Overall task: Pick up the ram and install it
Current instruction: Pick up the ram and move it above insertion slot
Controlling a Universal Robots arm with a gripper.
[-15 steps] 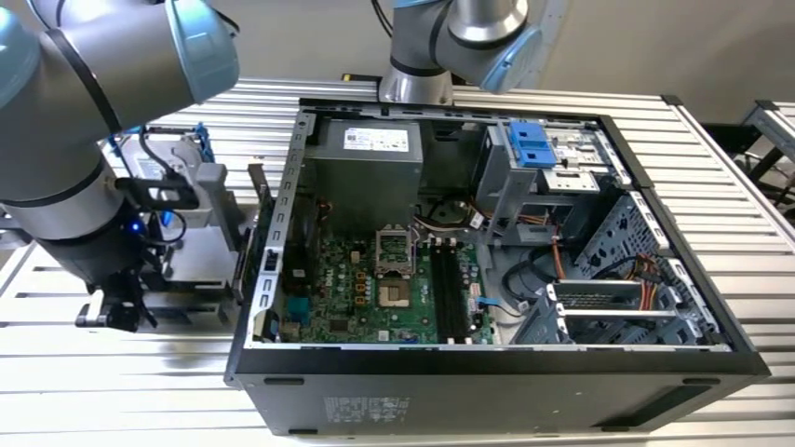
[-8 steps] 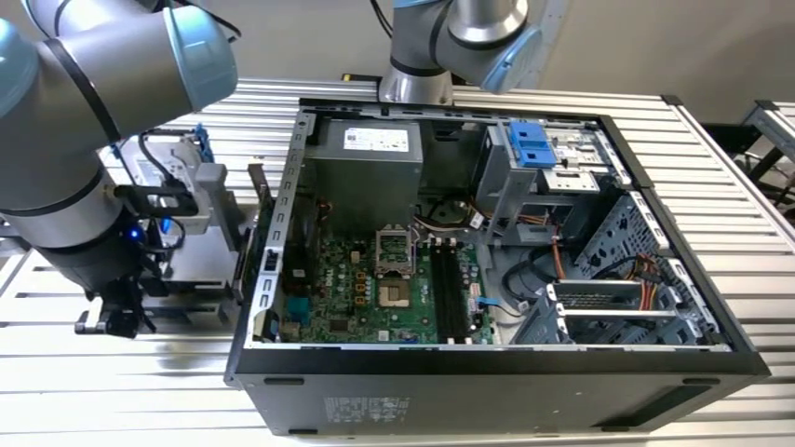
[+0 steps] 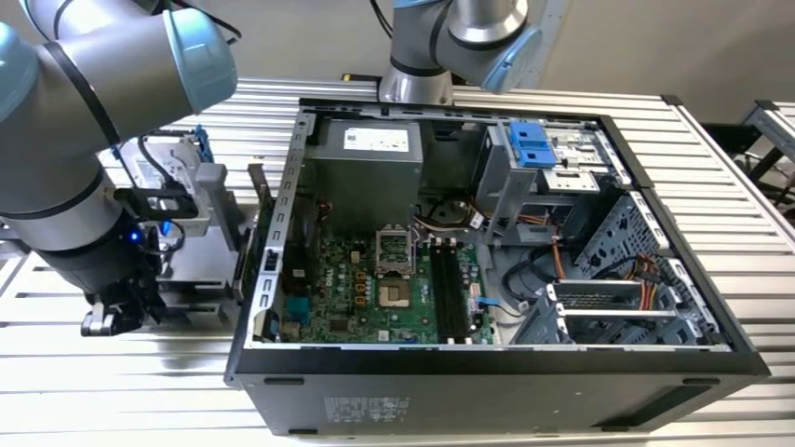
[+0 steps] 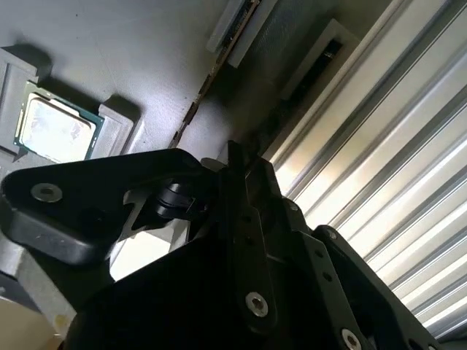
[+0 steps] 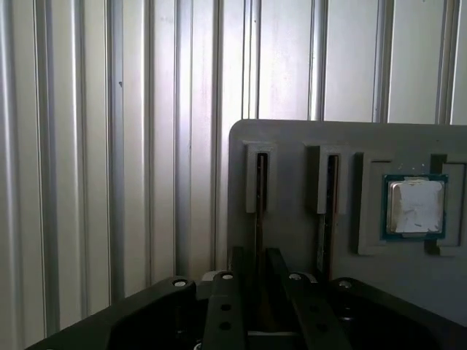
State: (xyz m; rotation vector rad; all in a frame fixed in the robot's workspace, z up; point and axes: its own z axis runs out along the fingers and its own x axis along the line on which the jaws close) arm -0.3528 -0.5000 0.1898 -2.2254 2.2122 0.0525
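The ram is a thin dark stick seen edge-on, standing in a slot of a grey holder tray that lies on the ribbed table. In the second wrist view the ram runs as a slim diagonal edge towards my black fingers. My gripper is open, with one finger on each side of the stick's near end and a gap to each. The gripper sits right at the tray. In the exterior view my arm hangs over the table at the exterior view's left, beside the open computer case.
A second slot and a square processor chip share the tray. Inside the case the green motherboard carries long black memory slots. A second robot arm's base stands behind the case. A grey fixture stands near my wrist.
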